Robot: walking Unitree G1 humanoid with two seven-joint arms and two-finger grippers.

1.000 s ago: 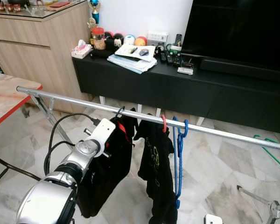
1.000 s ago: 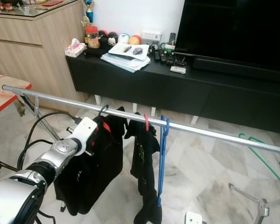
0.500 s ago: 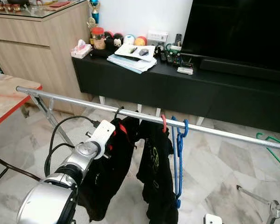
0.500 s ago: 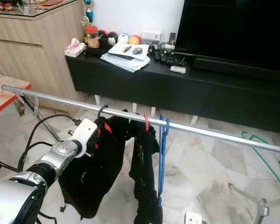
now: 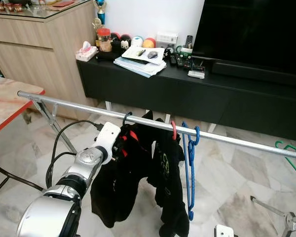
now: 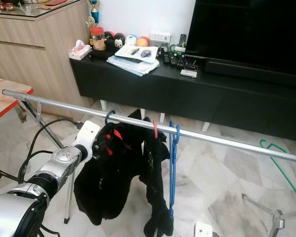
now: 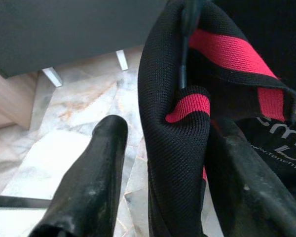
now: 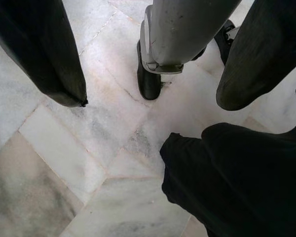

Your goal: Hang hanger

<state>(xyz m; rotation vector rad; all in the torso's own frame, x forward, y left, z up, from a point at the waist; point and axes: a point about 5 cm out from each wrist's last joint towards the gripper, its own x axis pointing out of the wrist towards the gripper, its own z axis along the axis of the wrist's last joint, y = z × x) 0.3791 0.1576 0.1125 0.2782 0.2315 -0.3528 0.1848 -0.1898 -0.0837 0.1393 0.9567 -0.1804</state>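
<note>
Marble floor [image 5: 246, 173] spreads under a long metal rail [image 5: 79, 105] that crosses in front of a black TV cabinet [image 5: 202, 94]. On the rail we see a black hanger hook [image 5: 125, 118] carrying a black shirt with red trim [image 5: 126, 168], then a second black shirt [image 5: 168, 177] on a red hook [image 5: 173, 130], then a bare blue hanger [image 5: 189, 168].

Our left gripper [image 7: 163, 163] is up at the collar of the first shirt, just below the rail. We judge the hook to be over the rail already, so the step in hand is letting go cleanly. We should spread the fingers fully and draw straight back from the collar, so the cloth does not snag and drag the hook off.

From the head views we get the hook, the rail and the spacing between the garments. Our left wrist view adds the grip itself: the two black fingers [image 7: 93, 187] stand on either side of the folded collar, with a visible gap at one finger, so the hold looks loose or part-released. Our right wrist view looks down at floor tiles and hanging cloth, with the right gripper [image 8: 153, 94] idle and its fingers spread.
</note>
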